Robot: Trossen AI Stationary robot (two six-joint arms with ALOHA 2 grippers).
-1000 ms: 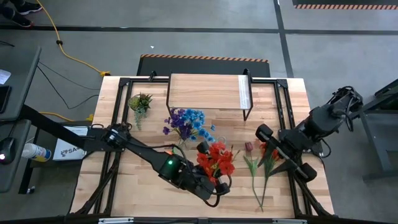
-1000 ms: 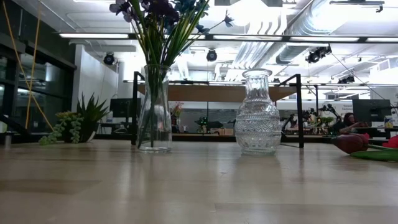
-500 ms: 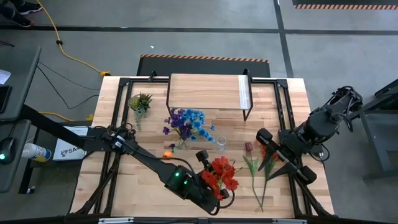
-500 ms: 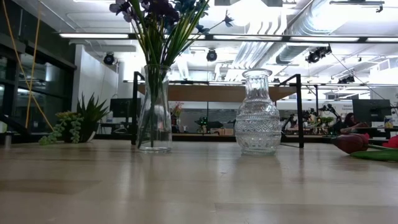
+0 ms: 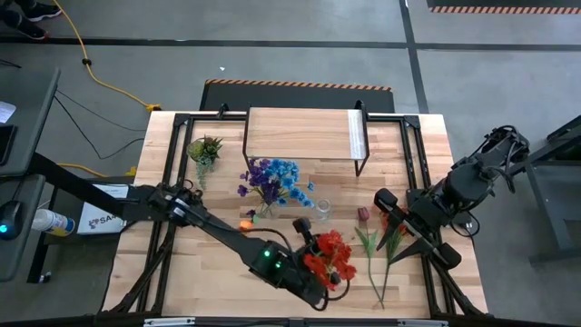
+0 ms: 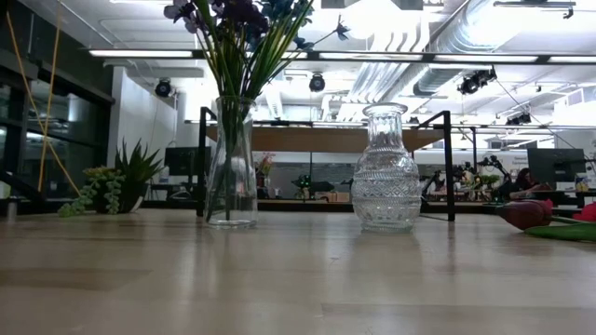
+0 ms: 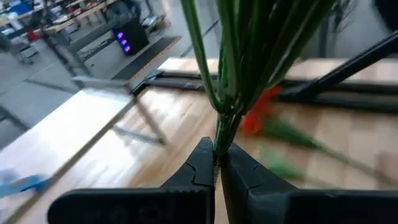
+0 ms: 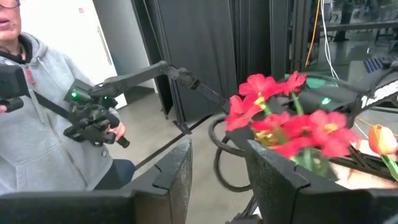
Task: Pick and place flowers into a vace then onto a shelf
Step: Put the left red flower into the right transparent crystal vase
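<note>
My left gripper (image 5: 316, 272) is near the table's near edge, shut on a bunch of red flowers (image 5: 329, 257). My right gripper (image 5: 386, 200) hovers open at the table's right, beside loose flowers (image 5: 390, 232) that lie flat on the wood, among them a maroon bloom (image 5: 363, 215). A tall glass vase with blue and purple flowers (image 5: 270, 180) stands mid-table, and an empty ribbed glass vase (image 6: 386, 167) stands to its right. The shelf (image 5: 304, 133) stands at the far edge. The red bunch (image 8: 286, 124) also shows in the right wrist view. My left gripper pinches the bunch's green stems (image 7: 221, 134) between its two fingers (image 7: 202, 165), all stems gathered together. The stems run straight on away from the fingertips, and the red blooms stand over the gripper in the high view. The bunch is held clear of the table.
A small green spiky plant (image 5: 205, 148) sits at the far left of the table. An orange bloom (image 5: 245, 224) lies near the tall vase. A person in a grey hoodie (image 8: 37, 124) stands beyond the table holding a controller. Bare wood lies along the near left.
My left gripper has lowered the red bunch a little, staying shut on the stems.
</note>
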